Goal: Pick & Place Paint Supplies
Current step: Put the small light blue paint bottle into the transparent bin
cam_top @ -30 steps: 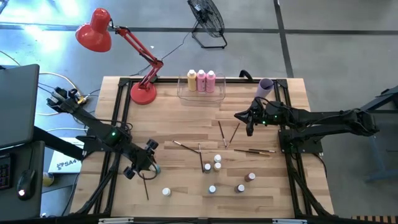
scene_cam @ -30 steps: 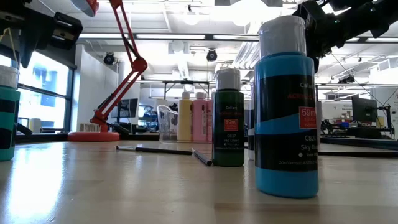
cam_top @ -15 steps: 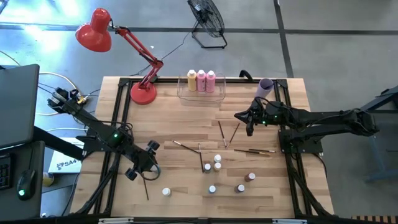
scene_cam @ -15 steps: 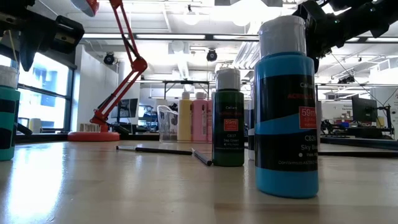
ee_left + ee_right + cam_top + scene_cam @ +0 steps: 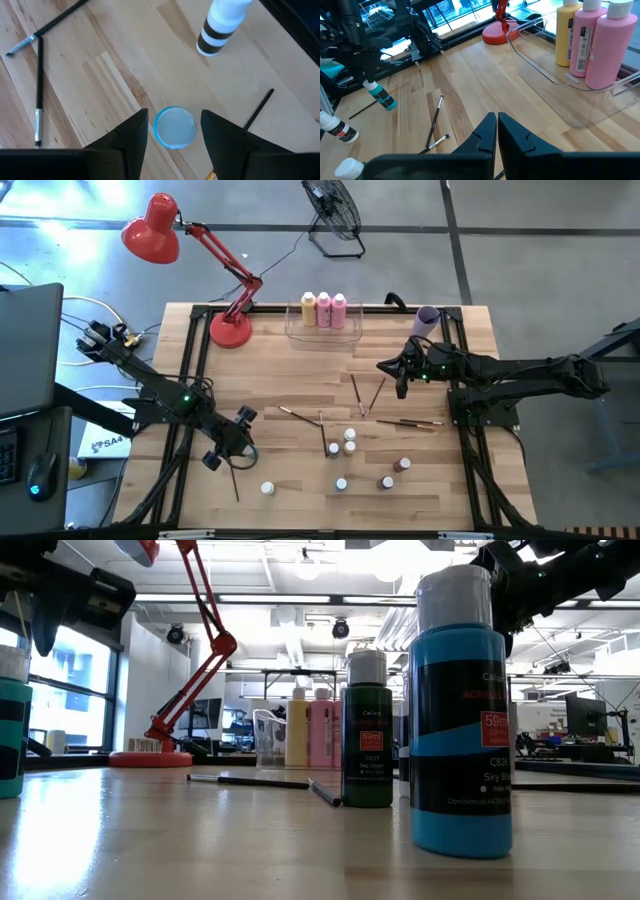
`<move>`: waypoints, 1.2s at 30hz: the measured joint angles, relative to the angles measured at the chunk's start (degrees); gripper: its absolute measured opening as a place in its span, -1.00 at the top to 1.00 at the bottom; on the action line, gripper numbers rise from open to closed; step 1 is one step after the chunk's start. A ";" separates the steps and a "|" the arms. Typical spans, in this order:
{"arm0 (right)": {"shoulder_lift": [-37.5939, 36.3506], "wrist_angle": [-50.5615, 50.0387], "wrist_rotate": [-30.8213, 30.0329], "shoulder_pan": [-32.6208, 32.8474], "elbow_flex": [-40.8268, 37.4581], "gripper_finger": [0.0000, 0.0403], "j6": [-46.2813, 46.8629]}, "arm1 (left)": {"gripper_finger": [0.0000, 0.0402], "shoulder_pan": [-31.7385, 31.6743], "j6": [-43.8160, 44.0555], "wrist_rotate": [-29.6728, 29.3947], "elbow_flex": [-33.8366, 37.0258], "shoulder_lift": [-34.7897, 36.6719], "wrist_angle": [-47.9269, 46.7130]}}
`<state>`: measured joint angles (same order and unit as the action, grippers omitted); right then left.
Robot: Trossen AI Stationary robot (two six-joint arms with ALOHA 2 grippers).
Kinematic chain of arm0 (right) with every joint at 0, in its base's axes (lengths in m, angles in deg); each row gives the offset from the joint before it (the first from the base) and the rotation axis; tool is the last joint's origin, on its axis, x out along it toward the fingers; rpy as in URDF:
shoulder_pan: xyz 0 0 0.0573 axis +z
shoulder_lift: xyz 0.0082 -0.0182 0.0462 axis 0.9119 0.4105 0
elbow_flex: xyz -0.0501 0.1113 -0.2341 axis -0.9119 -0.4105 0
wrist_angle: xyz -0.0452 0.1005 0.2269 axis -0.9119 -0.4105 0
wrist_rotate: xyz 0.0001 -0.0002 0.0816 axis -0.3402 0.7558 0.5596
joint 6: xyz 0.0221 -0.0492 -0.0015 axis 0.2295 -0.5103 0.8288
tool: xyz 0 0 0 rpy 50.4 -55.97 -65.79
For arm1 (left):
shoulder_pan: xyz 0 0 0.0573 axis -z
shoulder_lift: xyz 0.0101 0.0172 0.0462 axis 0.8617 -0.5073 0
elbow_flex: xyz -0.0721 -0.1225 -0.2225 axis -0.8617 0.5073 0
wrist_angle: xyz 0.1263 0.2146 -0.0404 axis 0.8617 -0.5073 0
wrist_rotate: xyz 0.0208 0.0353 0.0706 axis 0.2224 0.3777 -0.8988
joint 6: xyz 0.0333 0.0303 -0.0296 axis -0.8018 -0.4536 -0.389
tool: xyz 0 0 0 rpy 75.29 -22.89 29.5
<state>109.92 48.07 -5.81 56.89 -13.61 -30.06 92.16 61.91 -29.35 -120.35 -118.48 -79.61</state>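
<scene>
Frame check against the second before: no visible change. Both arms sit in the same poses and nothing on the bench has shifted. My reading is that this is a pause or alignment before a grasp, so the task has not advanced in this interval.

Farthest from the clear bin (image 5: 323, 330), toward the front edge of the bench (image 5: 300, 510), five tiny white-capped bottles (image 5: 341, 484) and one brush (image 5: 232, 478) lie scattered.

The left gripper (image 5: 240, 446) is also well apart from the bin, on the lamp side. Its arm reaches in low with the wrist pitched down over a teal bottle (image 5: 174, 127). The fingers (image 5: 131, 137) stand apart, one either side of the cap as seen from above. In the low view the bottle is upright on the bench with the gripper above it. It is straddled, not held.

Nearer the bin, mid-bench, are two more tiny bottles (image 5: 349, 441) and six paintbrushes (image 5: 357, 393), all loose.

The right gripper (image 5: 402, 388) hangs above the bench near those brushes, between them and the bin. Its arm is stretched out about level, its fingers (image 5: 485, 135) are pressed together, and it holds nothing. It appears to be waiting.

In the bin itself three tall bottles (image 5: 323, 308) stand upright, one yellow-orange and two pink. The rest of the supplies are still outside it.
</scene>
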 joint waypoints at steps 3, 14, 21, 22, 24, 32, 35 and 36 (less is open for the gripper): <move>0.01 -0.01 0.01 -0.01 0.00 0.96 -0.01 | 0.11 0.00 0.77 0.00 0.89 0.00 0.90; 0.00 0.00 0.01 0.01 0.00 0.96 0.00 | 0.11 0.00 1.24 0.00 0.99 0.00 0.82; 0.00 0.00 0.00 -0.01 0.00 0.96 0.00 | 0.11 0.00 1.43 0.00 1.01 0.00 0.95; 0.01 -0.01 0.02 -0.01 0.00 0.96 -0.01 | 0.11 0.00 1.47 0.00 1.01 0.00 1.01; 0.00 0.00 0.00 -0.01 0.00 0.96 0.00 | 0.11 0.00 1.47 0.00 1.03 0.00 1.01; 0.00 -0.02 0.00 -0.01 0.00 0.96 0.00 | 0.11 0.00 2.46 0.00 1.03 0.00 1.04; 0.00 -0.01 0.00 0.00 0.00 0.96 -0.01 | 0.11 0.00 2.52 0.00 1.06 0.00 1.04; 0.01 -0.02 0.00 -0.01 0.00 0.96 0.01 | 0.11 0.00 2.53 0.00 1.06 0.00 1.04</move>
<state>109.93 48.04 -5.81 56.88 -13.61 -30.05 92.16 64.44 -29.35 -119.29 -118.48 -78.58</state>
